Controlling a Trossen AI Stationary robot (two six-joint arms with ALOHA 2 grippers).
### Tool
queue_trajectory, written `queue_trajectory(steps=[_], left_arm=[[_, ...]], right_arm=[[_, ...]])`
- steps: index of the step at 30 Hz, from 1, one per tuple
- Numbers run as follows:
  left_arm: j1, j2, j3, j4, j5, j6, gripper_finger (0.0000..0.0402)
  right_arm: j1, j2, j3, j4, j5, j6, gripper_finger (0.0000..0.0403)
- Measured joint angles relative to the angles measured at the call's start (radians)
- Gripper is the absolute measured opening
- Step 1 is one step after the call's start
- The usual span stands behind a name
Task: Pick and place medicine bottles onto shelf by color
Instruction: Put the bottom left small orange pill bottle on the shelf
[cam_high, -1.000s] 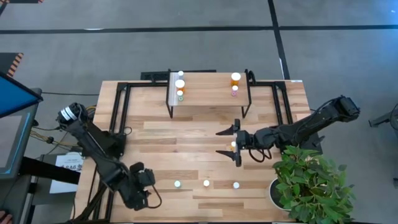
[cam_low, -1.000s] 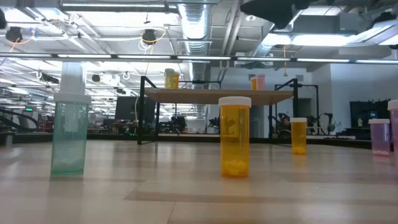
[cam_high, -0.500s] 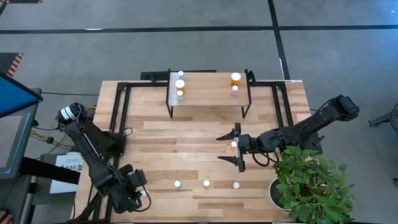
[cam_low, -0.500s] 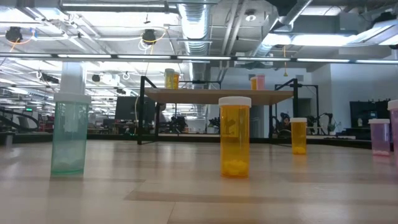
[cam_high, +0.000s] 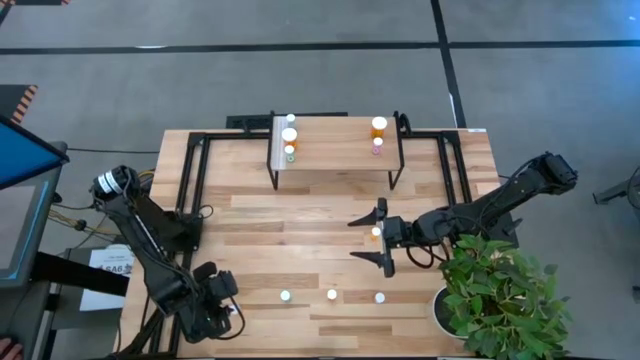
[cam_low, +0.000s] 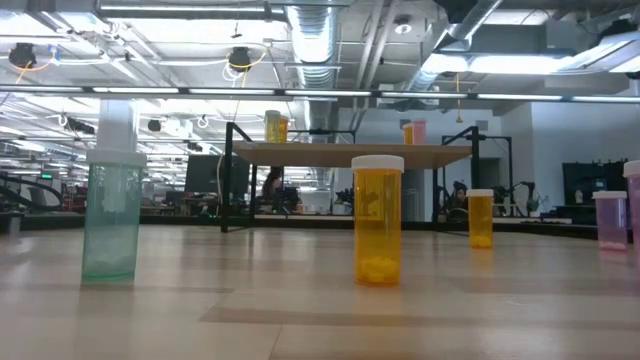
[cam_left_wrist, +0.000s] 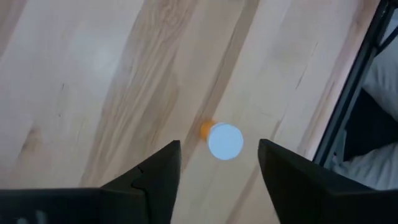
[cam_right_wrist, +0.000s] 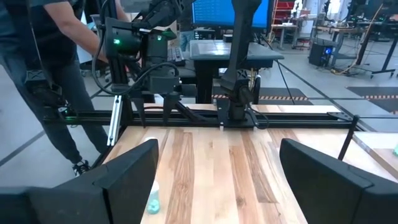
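Note:
My right gripper (cam_high: 355, 236) is open over the table's middle. In the high view a small orange bottle (cam_high: 376, 233) shows between its fingers. In the low view that bottle (cam_low: 481, 218) stands alone, so the gripper is above it. My left gripper (cam_high: 212, 297) is open at the near left corner, pointing down over a white-capped orange bottle (cam_left_wrist: 222, 140) standing on the table. The shelf (cam_high: 335, 165) stands at the far middle, with several bottles (cam_high: 289, 135) at its left end and an orange bottle (cam_high: 379, 125) and a pink bottle (cam_high: 377, 146) at its right end.
Three bottles stand in a row near the front edge: green (cam_low: 110, 215), orange (cam_low: 378, 220) and pink (cam_low: 610, 220). A potted plant (cam_high: 500, 295) fills the near right corner. Black rails (cam_high: 190, 175) flank the shelf. A person (cam_right_wrist: 43, 81) stands beyond the table's left side.
My left gripper has barely moved at the table's near left corner. My right gripper has shifted a little toward the near edge and turned slightly, staying open; a dark gripper that showed at the top of the low view has left that view.

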Motion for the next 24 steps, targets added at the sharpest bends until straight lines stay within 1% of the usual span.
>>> queue_trajectory(steps=[6,8,10,13,18,24], left_arm=[[0.000,0.021,-0.001,-0.002,-0.023,0.001,0.0260],[0.001,0.045,-0.001,-0.002,-0.030,0.011,0.0271],[0.008,0.078,-0.001,0.000,-0.010,0.030,0.0279],[0.018,0.118,-0.001,0.006,0.042,0.038,0.0284],[0.021,0.141,-0.002,0.026,0.047,0.058,0.0284],[0.021,0.140,-0.002,0.027,0.047,0.058,0.0284]], right_arm=[[0.000,0.000,0.000,-0.001,0.000,0.000,0.0357],[0.000,0.000,0.000,-0.002,0.000,0.000,0.0357],[0.000,0.000,0.000,-0.002,0.000,0.000,0.0357],[0.000,0.000,0.000,-0.003,0.000,0.000,0.0357],[0.000,0.000,0.000,-0.003,0.000,0.000,0.0357],[0.000,0.000,0.000,-0.003,0.000,0.000,0.0357]])
